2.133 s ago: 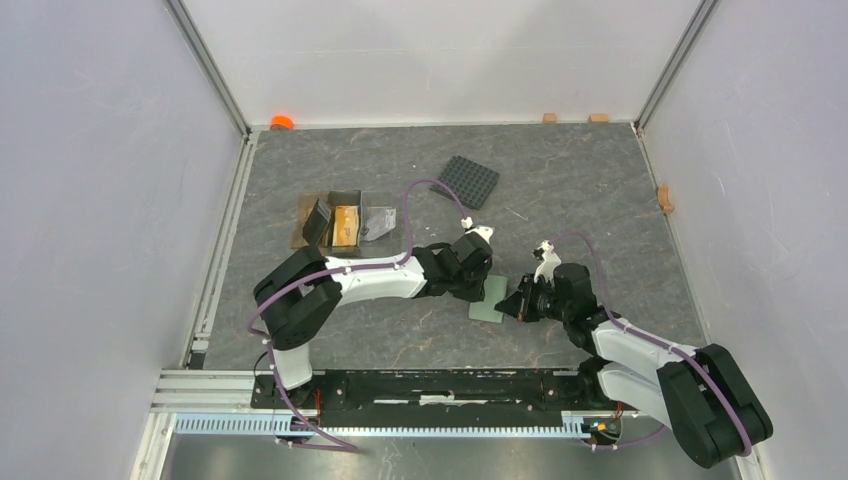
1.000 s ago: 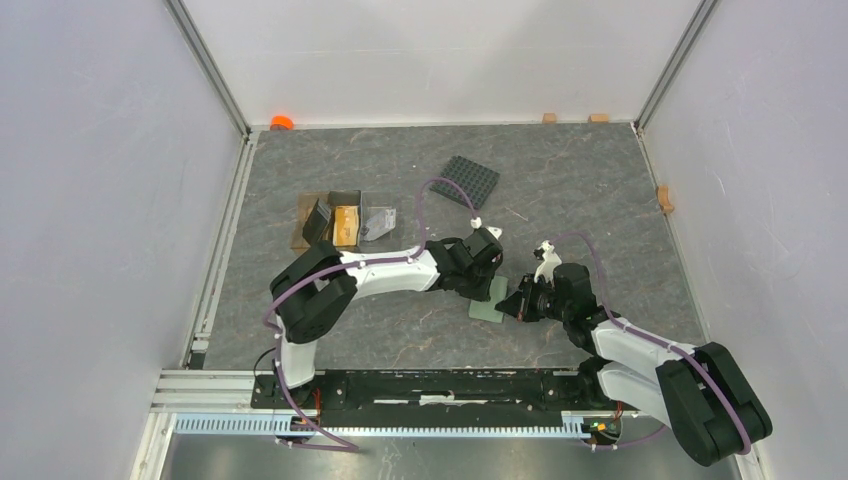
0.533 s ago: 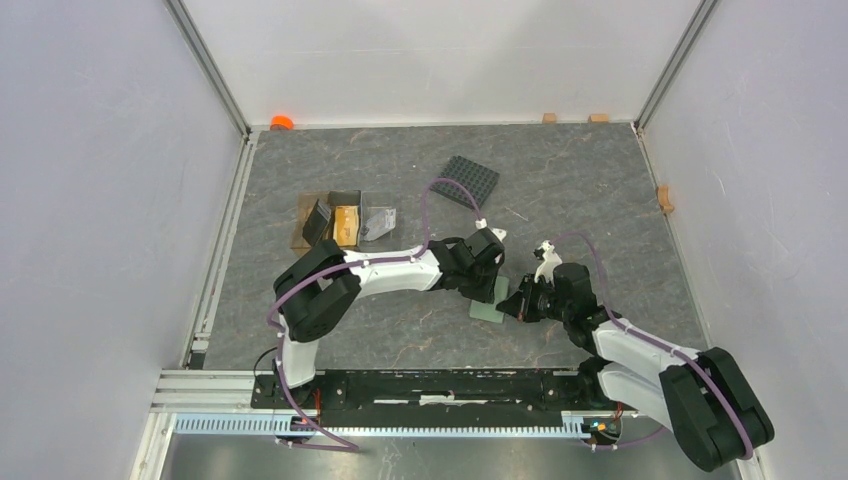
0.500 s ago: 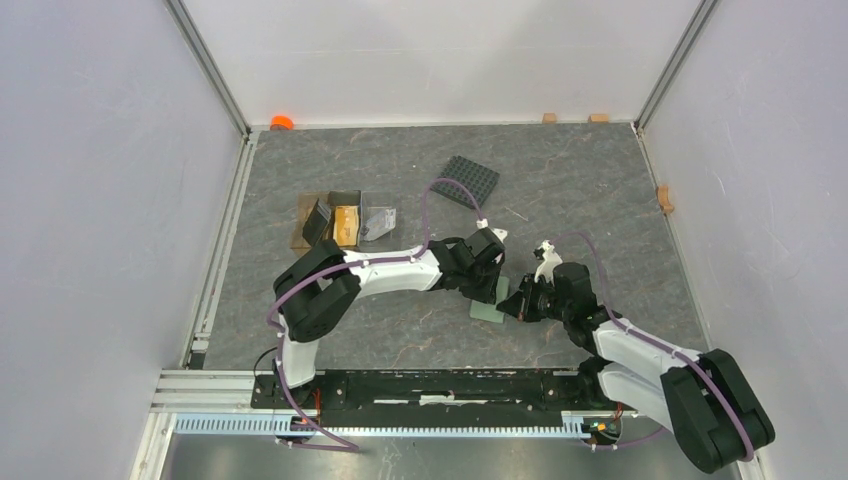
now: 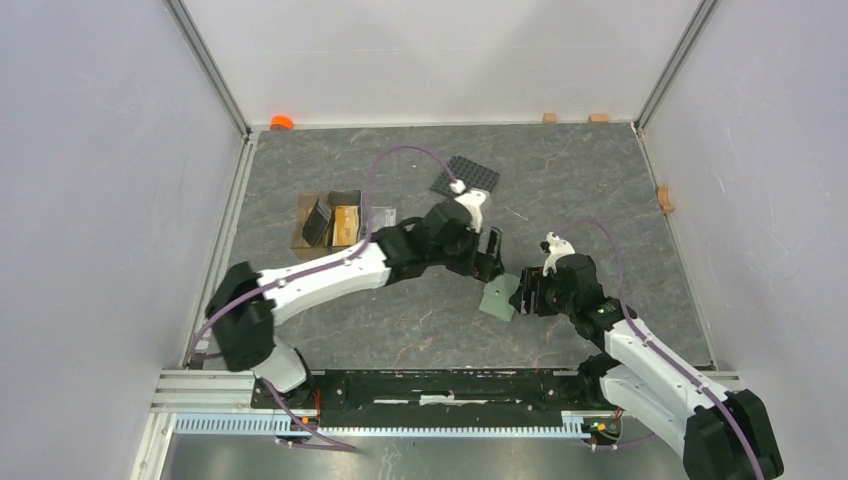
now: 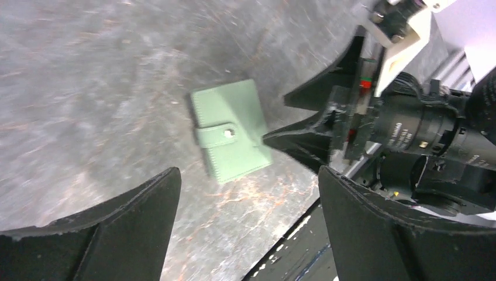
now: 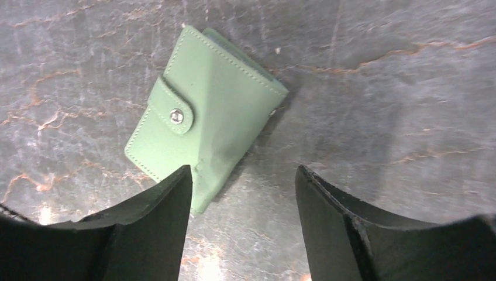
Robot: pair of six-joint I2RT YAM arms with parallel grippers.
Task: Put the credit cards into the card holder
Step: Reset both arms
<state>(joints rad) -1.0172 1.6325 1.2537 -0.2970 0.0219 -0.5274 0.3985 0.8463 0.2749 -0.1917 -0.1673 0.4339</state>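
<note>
The card holder (image 5: 497,298) lies closed on the grey table, sage-green, its strap snapped; it also shows in the wrist views (image 6: 231,137) (image 7: 205,117). My left gripper (image 5: 492,262) (image 6: 248,171) hangs open above and just beyond it, holding nothing. Open too, my right gripper (image 5: 520,295) (image 7: 243,170) sits at the holder's right edge, its left finger over the near corner. Credit cards rest in the brown tray (image 5: 300,232): a black one (image 5: 318,220), a tan-gold one (image 5: 346,217) and a white-grey one (image 5: 380,214), partly behind my left arm.
A black studded square plate (image 5: 465,178) lies beyond my left wrist. An orange cap (image 5: 281,122) sits at the far left corner, with small wooden blocks (image 5: 549,117) along the far wall. White walls close in three sides; a metal rail (image 5: 440,385) runs along the near edge.
Both grippers were shut at the card holder and now stand open. My left arm has lifted back toward the far side. The holder has shifted slightly right and lies free.
</note>
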